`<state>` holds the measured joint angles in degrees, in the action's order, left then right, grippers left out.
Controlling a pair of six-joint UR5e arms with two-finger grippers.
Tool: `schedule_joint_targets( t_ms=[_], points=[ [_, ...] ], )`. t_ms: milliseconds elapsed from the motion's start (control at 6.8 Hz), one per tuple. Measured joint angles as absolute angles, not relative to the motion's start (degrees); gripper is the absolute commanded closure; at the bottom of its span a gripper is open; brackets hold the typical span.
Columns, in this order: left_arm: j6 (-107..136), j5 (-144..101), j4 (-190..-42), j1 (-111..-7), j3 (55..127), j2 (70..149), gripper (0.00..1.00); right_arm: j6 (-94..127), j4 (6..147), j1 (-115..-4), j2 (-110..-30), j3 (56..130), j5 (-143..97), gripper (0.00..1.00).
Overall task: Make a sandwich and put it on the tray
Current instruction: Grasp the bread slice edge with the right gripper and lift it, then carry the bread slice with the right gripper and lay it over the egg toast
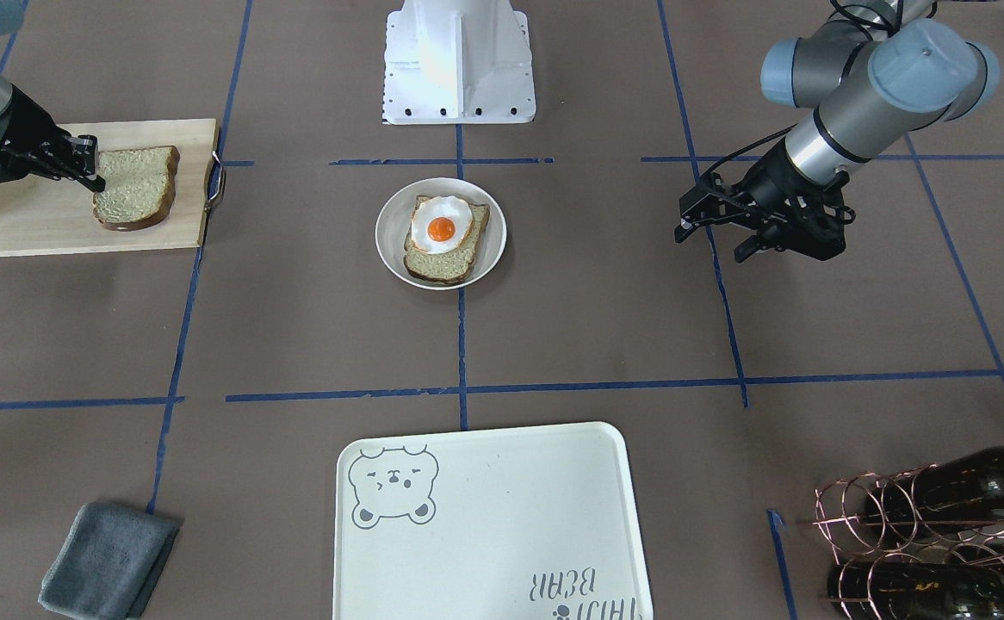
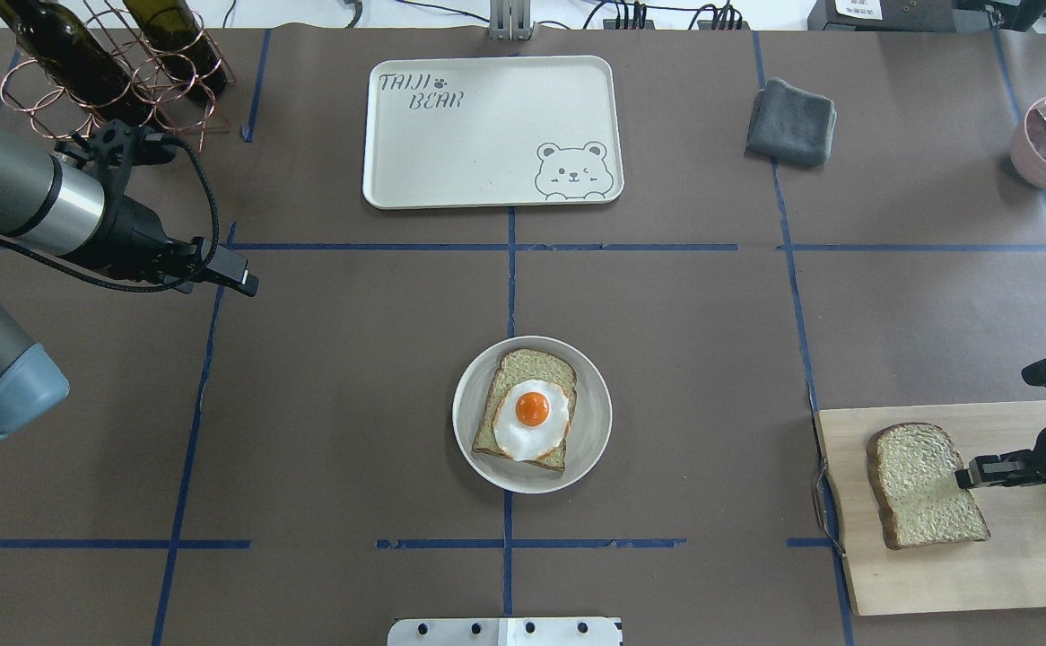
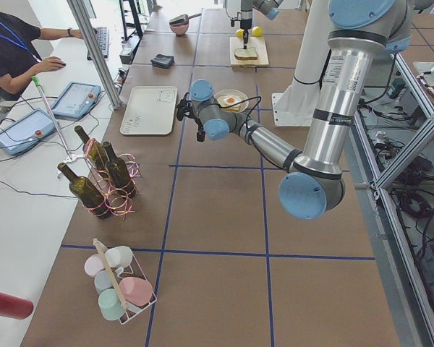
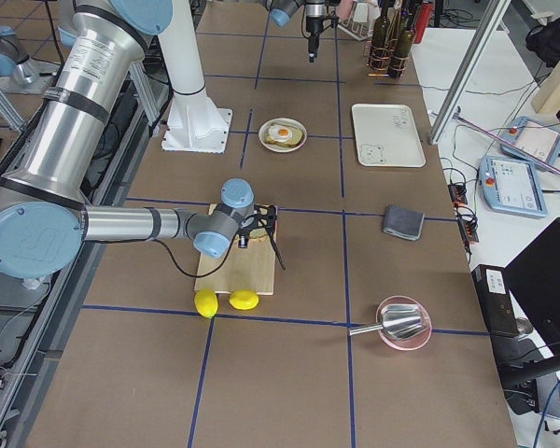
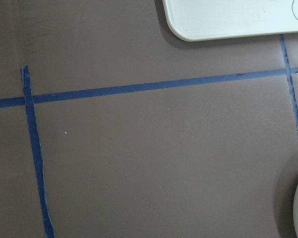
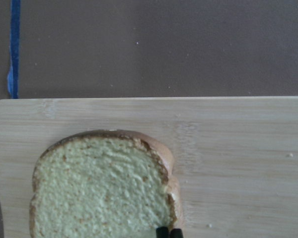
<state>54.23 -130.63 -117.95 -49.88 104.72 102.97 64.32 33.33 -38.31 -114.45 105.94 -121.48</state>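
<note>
Front view: sandwich not built. Bottom slice (image 1: pixel 443 263) with the egg (image 1: pixel 440 226) on it sits in the white plate (image 1: pixel 390 250) mid-bench. Top slice (image 1: pixel 136 185) lies flat on the cutting board (image 1: pixel 37 224). Right fingers (image 1: pixel 96 179) are at that slice's outer crust. Left fingers (image 1: pixel 690 226) are spread, holding nothing, hovering over bare bench well apart from the plate. Tray (image 1: pixel 511 534) is at the operators' edge, no food on it.

Overhead: same layout. Plate centre, tray on the far side of it, board at the robot's right. Right fingers reach in low and almost straight down, tips over the slice's edge.

Side views: left fingers open over the bench, right fingers at the slice on the board.

Left wrist: brown bench, blue tape, a tray corner, a sliver of plate rim. No fingertips in shot, which fits spread.

Right wrist: 2 black tips side by side, all but touching, at the crust near a corner. Clenched. Can't tell if any crust is pinched between them.

Handling, my read: the slice looks light, thin and soft, and the crumb would dent. Grip the crust edge with a light squeeze and keep it level. The egg looks smooth and loose and could slide. For the tray move, pinch both slices together at the crusts.
</note>
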Motion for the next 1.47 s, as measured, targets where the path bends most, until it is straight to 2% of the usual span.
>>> schedule_joint_targets(
  t_ms=[441,882,1029,1471],
  points=[
    [54.23,-130.62,-117.93,-49.88,104.73,103.03,0.00,64.57,26.80,-39.19,-115.17,106.70,-124.28,1.00],
    [54.25,-130.63,-117.89,-49.92,104.69,103.01,0.00,67.44,16.92,-46.76,-113.85,106.07,-133.51,1.00],
    [54.29,-130.65,-117.89,-49.91,104.62,103.02,0.00,70.98,15.00,-47.68,-111.05,106.03,-134.34,1.00],
    [54.30,-130.63,-117.93,-49.84,103.96,103.68,0.00,82.65,14.28,-47.93,-96.20,105.19,-134.11,1.00]
  ],
)
